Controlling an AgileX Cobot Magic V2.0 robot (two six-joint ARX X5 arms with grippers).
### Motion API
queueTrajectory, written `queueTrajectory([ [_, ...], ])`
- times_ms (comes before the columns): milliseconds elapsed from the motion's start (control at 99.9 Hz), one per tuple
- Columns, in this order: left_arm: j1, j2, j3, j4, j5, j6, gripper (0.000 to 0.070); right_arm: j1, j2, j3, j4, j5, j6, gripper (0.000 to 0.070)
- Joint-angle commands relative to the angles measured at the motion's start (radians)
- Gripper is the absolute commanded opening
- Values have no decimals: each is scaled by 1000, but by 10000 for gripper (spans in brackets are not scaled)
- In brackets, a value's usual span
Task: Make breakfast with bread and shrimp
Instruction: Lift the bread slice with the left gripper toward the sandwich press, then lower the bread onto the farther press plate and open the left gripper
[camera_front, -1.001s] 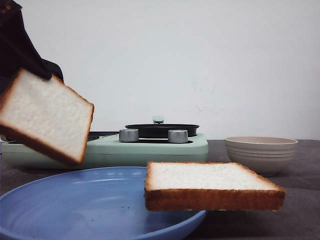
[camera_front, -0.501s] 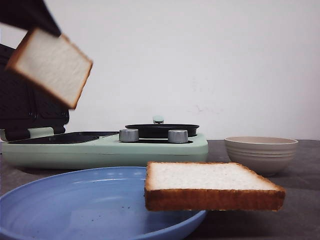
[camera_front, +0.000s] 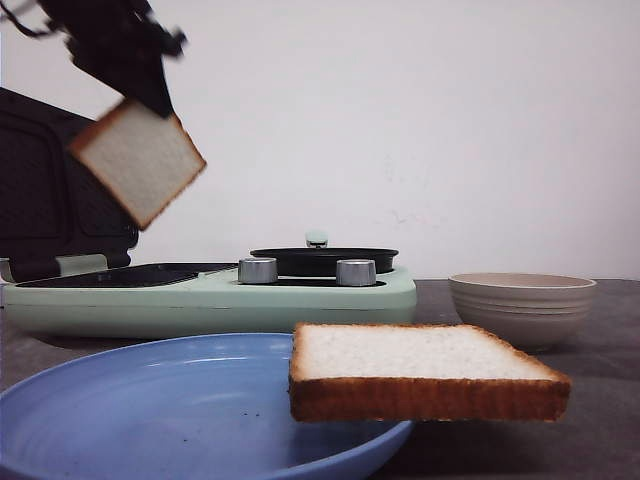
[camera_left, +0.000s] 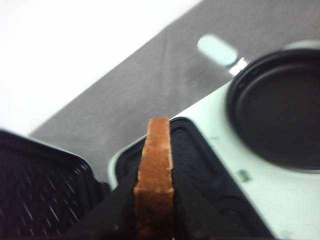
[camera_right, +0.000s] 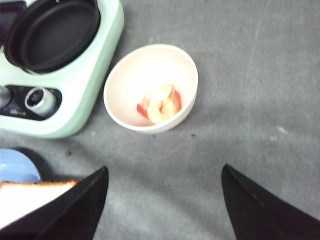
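L tool (camera_left: 155, 220) pinches bread (camera_front: 138, 161) above grill plate (camera_left: 200, 170); R tool (camera_right: 162, 200) spread.

A plain white wall (camera_front: 450, 120) fills the far side, evenly lit, with faint scuff marks. Below it lies a dark grey, cloth-covered counter (camera_right: 260, 90).

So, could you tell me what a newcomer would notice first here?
A bread slice hangs in the left gripper, high above the open green cooker. A second slice juts off the blue plate up front, and shrimp sit in the bowl at right.
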Motion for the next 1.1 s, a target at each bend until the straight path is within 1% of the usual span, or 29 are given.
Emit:
queueTrajectory([
  [0, -13, 65, 40, 37, -59, 131, 3, 0, 6, 16, 6, -2, -23, 446],
  [100, -24, 147, 73, 78, -117, 204, 3, 0, 6, 16, 6, -2, -28, 446],
  [260, -39, 250, 87, 182, -246, 332, 3, 0, 6, 16, 6, -2, -29, 446],
  [310, -39, 274, 87, 209, -261, 366, 3, 0, 6, 16, 6, -2, -30, 446],
  [420, -39, 314, 87, 273, -265, 394, 3, 0, 6, 16, 6, -2, -40, 446],
  [591, -39, 353, 88, 345, -264, 460, 3, 0, 7, 16, 5, -1, -55, 446],
  [731, -39, 367, 88, 356, -257, 459, 3, 0, 7, 16, 5, -1, -55, 446],
  [881, -35, 373, 88, 357, -197, 459, 3, 0, 7, 16, 5, -1, -55, 446],
  [1091, -28, 387, 88, 352, -206, 458, 3, 0, 6, 16, -1, -1, -55, 446],
])
